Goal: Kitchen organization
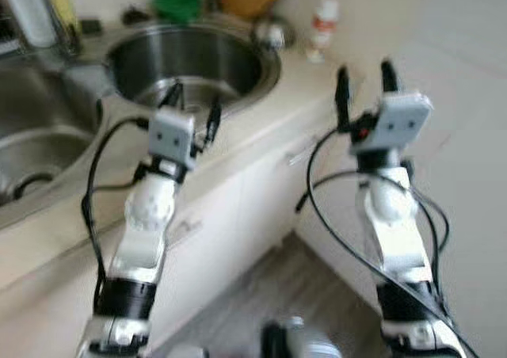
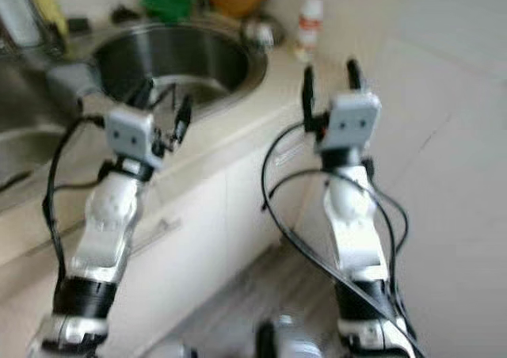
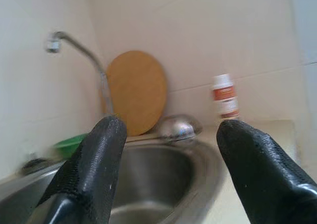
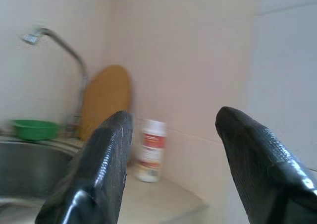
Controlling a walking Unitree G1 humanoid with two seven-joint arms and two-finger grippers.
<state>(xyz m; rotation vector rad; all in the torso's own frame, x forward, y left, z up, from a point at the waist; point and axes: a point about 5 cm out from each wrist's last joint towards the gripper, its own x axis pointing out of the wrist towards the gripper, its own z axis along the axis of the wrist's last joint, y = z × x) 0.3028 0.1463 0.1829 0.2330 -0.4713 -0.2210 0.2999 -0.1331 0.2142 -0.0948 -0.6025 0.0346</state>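
Note:
A white bottle with a red label (image 1: 321, 27) stands on the beige counter (image 1: 261, 128) by the wall corner, beyond the round steel sink (image 1: 194, 63). My left gripper (image 1: 192, 109) is open, held over the near rim of that sink with nothing between its fingers. My right gripper (image 1: 365, 85) is open too, raised off the counter's end, short of the bottle (image 4: 150, 149). A round wooden board (image 3: 136, 91) leans on the wall behind the sink, beside a shiny metal lid (image 3: 177, 127).
A curved tap (image 3: 81, 55) rises behind the sink. A green bowl (image 1: 177, 5) sits at the back edge. A second steel basin (image 1: 36, 156) lies to the left. White cabinet doors (image 1: 238, 207) run below the counter, with wood floor (image 1: 285, 295) between my arms.

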